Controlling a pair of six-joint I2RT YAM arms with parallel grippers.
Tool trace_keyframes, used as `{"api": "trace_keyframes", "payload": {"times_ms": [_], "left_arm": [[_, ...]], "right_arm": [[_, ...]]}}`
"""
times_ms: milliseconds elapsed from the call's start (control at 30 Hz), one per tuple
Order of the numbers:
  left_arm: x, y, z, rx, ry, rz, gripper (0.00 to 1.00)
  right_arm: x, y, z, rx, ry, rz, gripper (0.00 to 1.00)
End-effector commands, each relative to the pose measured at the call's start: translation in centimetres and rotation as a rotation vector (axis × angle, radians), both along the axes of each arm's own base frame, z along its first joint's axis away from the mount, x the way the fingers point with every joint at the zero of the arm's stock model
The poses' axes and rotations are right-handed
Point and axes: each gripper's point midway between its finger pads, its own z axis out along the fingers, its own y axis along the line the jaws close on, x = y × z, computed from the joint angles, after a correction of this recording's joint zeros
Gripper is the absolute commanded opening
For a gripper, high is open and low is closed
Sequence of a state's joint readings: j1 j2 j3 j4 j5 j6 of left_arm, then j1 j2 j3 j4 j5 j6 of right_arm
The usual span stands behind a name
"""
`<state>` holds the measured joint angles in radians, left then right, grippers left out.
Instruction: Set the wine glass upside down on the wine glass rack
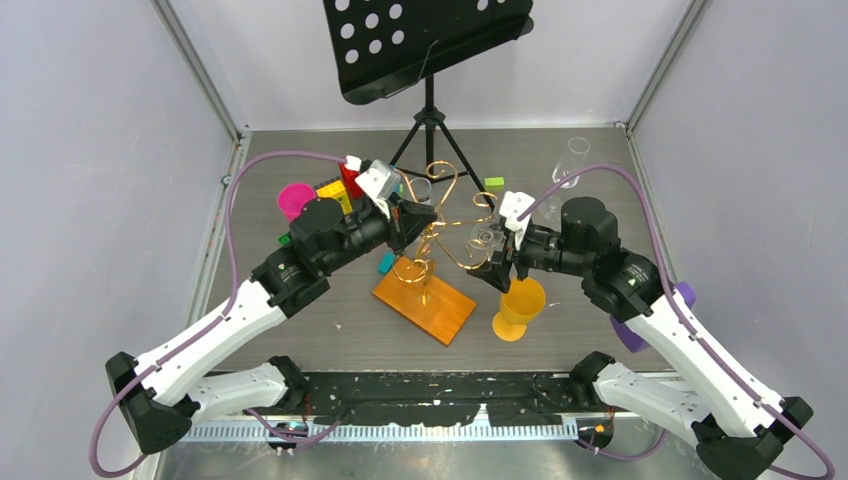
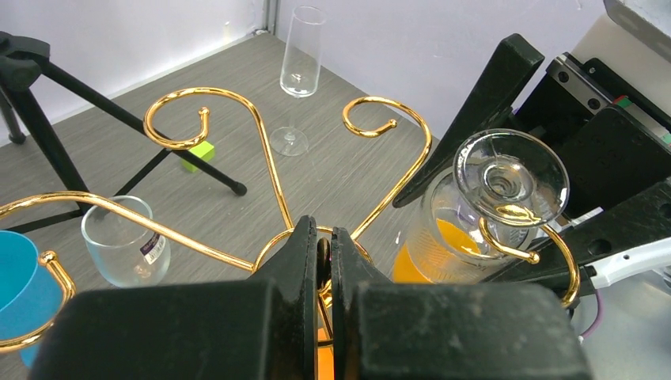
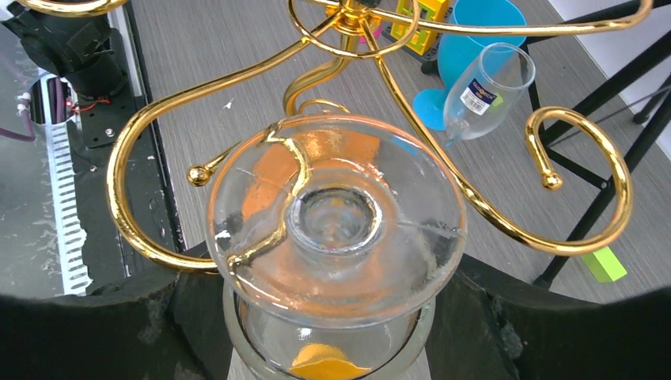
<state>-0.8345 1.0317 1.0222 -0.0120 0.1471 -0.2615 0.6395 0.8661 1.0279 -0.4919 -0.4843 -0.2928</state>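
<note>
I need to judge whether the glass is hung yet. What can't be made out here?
- Wine glass bowl: right wrist view, mostly hidden under its own foot and the right pincer.
- Wine glass rack lower stem: left wrist view, covered by the shut left pincer.
- Foot resting on the loop or not: top view, too small.
</note>
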Motion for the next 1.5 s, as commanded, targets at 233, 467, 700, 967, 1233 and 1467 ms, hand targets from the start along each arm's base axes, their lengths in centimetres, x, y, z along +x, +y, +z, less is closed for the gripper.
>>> {"api": "trace_keyframes", "payload": {"times_ms": [233, 467, 700, 967, 1233, 1467], "left_arm": [[-1.5, -0.8, -5.6, 0.120, 0.139, -0.074, 0.00], [-1.5, -0.8, -5.8, 0.124, 0.145, -0.071, 0.00], [-1.5, -0.9, -5.9, 0.124, 0.149, -0.072, 0.00], [-1.4, -0.8, -6.1, 0.127, 0.151, -0.066, 0.00], [-1.3, -0.9, -6.1, 0.127, 0.153, -0.065, 0.00], [-1.3, -0.9, -6.3, 0.129, 0.155, -0.065, 0.00]], "right_arm": [[0.2, 2.5, 2.7, 0.129, -0.133, 0.117, 0.05], [-0.1, 3.0, 3.4, 0.189, -0.205, 0.151, 0.05], [-1.1, 4.3, 3.0, 0.200, -0.207, 0.275, 0.05], [-2.4, 5.7, 2.2, 0.196, -0.183, 0.433, 0.05], [-2.6, 5.8, 2.1, 0.197, -0.183, 0.455, 0.05], [-0.1, 3.7, 3.1, 0.169, -0.228, 0.210, 0.05]]}}
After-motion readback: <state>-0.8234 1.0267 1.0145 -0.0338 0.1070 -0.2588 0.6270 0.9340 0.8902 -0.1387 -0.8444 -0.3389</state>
